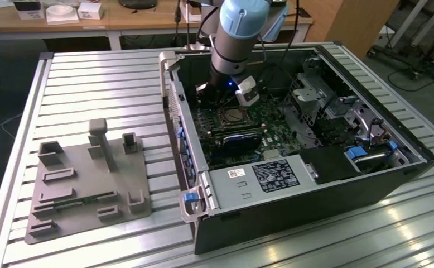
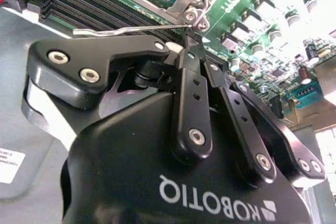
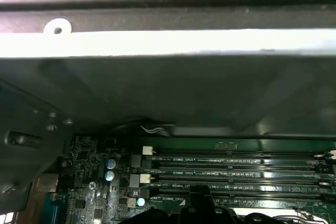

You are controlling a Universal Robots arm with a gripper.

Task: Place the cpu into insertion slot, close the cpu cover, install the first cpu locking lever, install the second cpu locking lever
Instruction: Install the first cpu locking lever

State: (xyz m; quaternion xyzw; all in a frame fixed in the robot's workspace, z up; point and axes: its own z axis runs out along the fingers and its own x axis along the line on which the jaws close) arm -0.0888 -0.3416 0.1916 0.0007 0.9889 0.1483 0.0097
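My tabletop (image 1: 98, 78) in the exterior view: silvery metal, ribbed w/ long grooves running roughly L-R across the frame, spanning it from upper left to btm right. Two things sit directly on it. Lower left: a flat grey fixture plate (image 1: 90, 184) w/ several upright posts and small brackets on top, the tallest post near its upper middle. Centre to right: an open black PC case (image 1: 292, 206), lying on its side, open face up, near the plate but not touching it. Bright glare on the ribs at btm right.
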